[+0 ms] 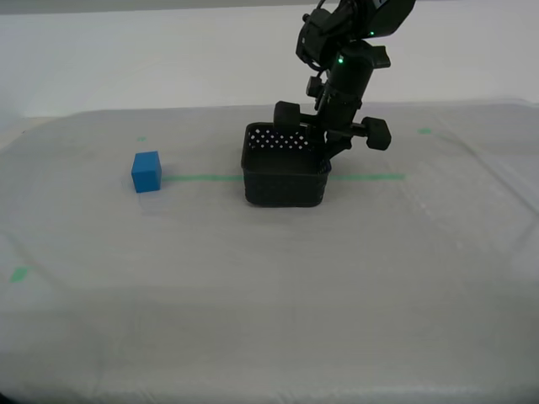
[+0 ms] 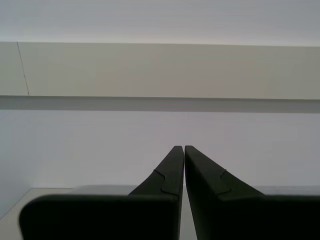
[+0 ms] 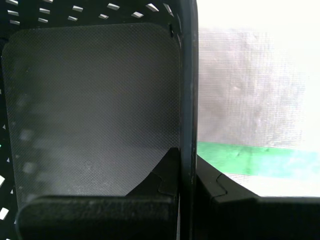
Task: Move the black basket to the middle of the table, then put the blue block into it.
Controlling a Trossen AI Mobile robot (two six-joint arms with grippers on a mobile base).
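While the first gripper [image 3: 186, 175] pinches its thin wall, the black basket [image 1: 285, 168] looks light and stiff; the second gripper [image 2: 180, 150] is closed, empty.

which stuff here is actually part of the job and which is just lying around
Part of the job:
- black basket, its wall clamped between the jaws of my first gripper
- blue block, out on the cloth, apart from the basket
- table

Just there:
- green tape line and small green marks
- my second gripper, shut on nothing, aimed at a wall
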